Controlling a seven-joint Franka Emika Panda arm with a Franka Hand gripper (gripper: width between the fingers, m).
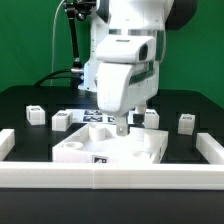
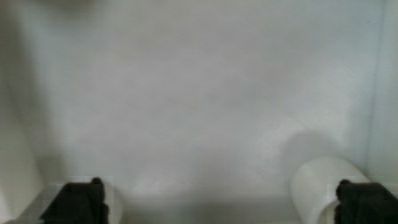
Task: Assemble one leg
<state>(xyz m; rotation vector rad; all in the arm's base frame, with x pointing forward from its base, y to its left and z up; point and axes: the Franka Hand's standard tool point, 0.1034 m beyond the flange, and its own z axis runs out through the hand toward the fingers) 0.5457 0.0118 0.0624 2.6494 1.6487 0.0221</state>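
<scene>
arm point(image 1: 125, 60): centre of scene, wrist pointing straight down over the panel point(image 1: 75, 152).
jaws: spread wide, gripping nothing; in the wrist view the black fingertips point(image 2: 80, 203) stand far apart, with only blurred white surface between them.
jaw height: low over the panel's rear part; touching or just above, cannot tell.
legs: four, all on the black worktop point(image 1: 30, 95).
exterior view's left of arm: outer left leg point(image 1: 36, 114), inner left leg point(image 1: 62, 120).
exterior view's right of arm: inner right leg point(image 1: 150, 118), outer right leg point(image 1: 186, 123).
nearest: inner right leg, just beside the jaws, not touching.
leg orientation: dark tagged faces up; long axis too small to make out.
panel: flat, in front of the legs.
</scene>
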